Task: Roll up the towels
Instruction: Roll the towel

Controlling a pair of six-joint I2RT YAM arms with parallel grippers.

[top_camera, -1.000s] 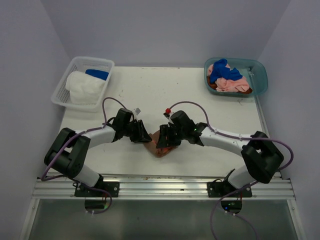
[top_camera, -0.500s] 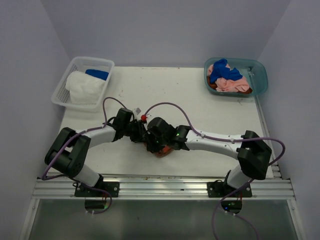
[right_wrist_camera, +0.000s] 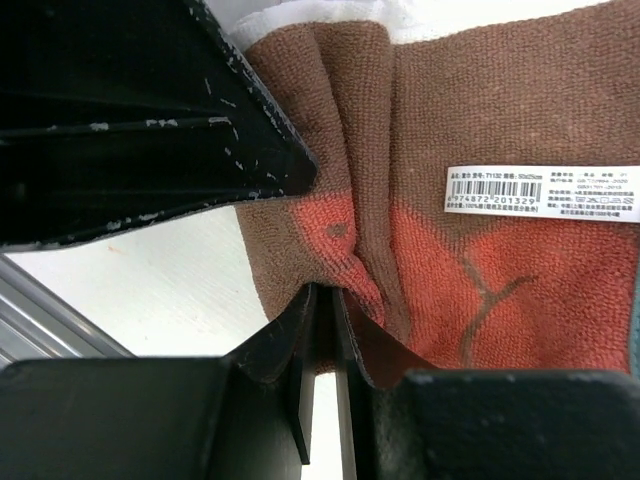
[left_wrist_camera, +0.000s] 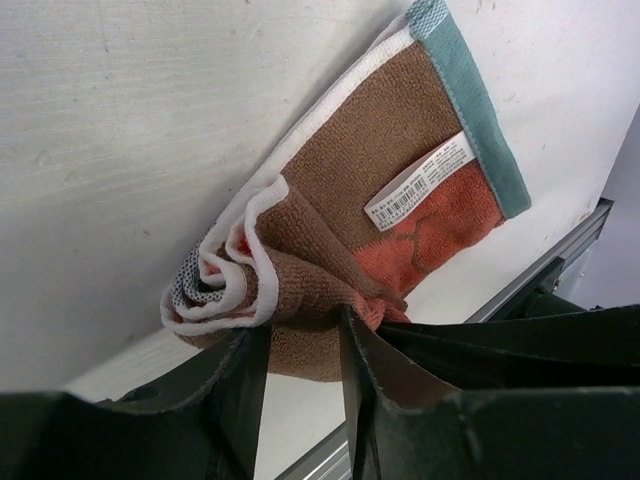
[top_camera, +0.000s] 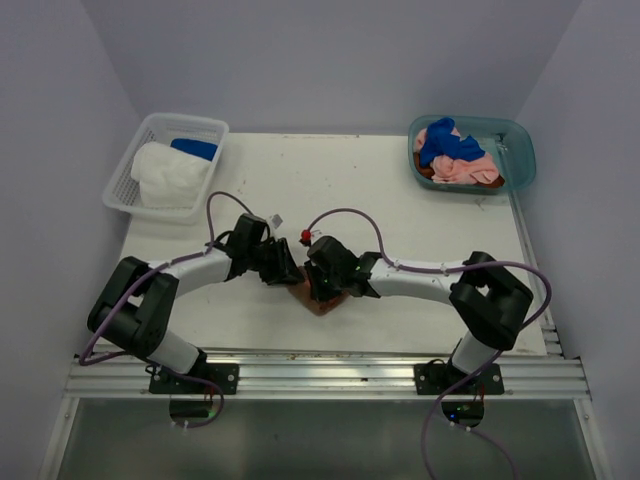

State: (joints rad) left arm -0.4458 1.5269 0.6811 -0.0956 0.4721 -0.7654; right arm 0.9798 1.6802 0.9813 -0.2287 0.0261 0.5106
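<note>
Our left gripper [left_wrist_camera: 300, 345] is partly open at the brown towel and the right gripper [right_wrist_camera: 322, 300], jaws narrow, pinches it; under it the table [top_camera: 400, 200], lilac walls [top_camera: 300, 60] around.

My white table [top_camera: 340, 180] is lightly marked and stands between plain lilac-grey walls [top_camera: 330, 60]. My white mesh basket [top_camera: 122, 182] sits at its far left corner. My teal plastic tub [top_camera: 527, 158] sits at the far right corner, well apart from the basket. A metal rail [top_camera: 320, 372] runs along the near edge.
</note>
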